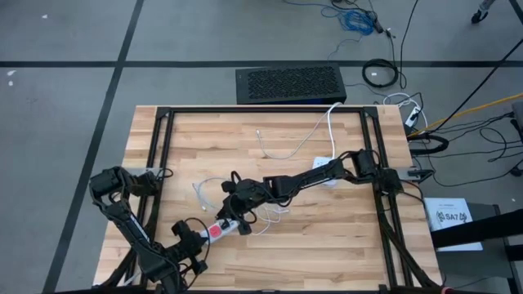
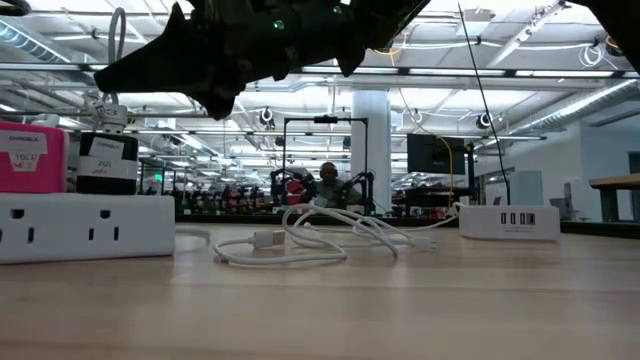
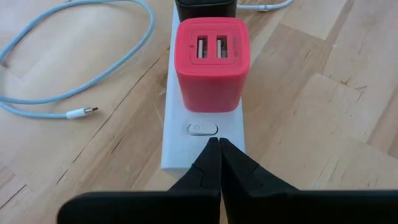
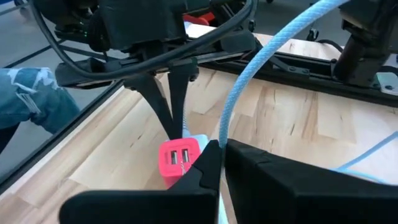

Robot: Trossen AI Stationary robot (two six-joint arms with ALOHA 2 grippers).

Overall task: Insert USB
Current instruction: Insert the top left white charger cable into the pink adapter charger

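Pink-red USB charger block with two USB ports on its face, plugged into a white power strip lying on the wooden surface, near the front edge toward the left in the high view; black adapter plugged in just beyond it on the same strip; small white rocker switch on the strip between the charger and the left pincer

Left pincer closed, empty, fingertips pressed together right over the end of the strip by the switch

Right pincer closed on a pale blue cable, above the black adapter, just beyond the pink charger; right arm stretched across from the surface's right side toward the middle

More pale blue cable looped on the wood beside the strip, its white plug end lying free, apart from the strip

White cables coiled at mid-surface in the low view; white multi-port USB hub farther off to the right; labels on the pink charger and black adapter there too small to read

Black vented box on the grey floor behind the surface; sheet with print reading roughly "SA7" at the right, not clearly legible; loose cords on the floor

Large open room beyond, ceiling strip lights, a white column, a person seated far back
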